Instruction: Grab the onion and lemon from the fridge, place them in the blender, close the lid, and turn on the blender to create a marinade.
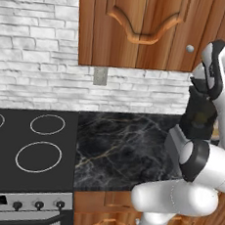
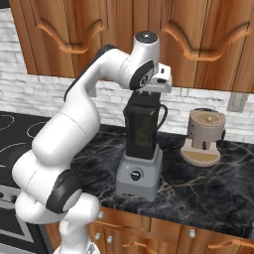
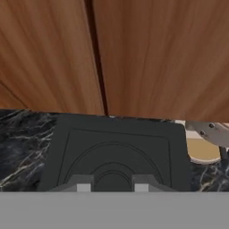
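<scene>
The white arm [image 2: 74, 134] rose from its base, bent forward and arched over at the wrist. The gripper [image 3: 112, 187] pointed straight down, its fingers drawn close together.

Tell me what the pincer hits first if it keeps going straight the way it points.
Most likely the blender: the shut pincer points down, gripping its dark lid, seemingly right above the jar, though the gap is unclear.

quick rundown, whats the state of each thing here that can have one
blender: upright on the counter, lid just above the jar
blender lid: not yet closed, held flat directly under the tool
tool: shut on the lid, holding it
upper cabinet doors: closed
stove: burners dark, nothing on them
coffee grinder: upright beside the blender
</scene>
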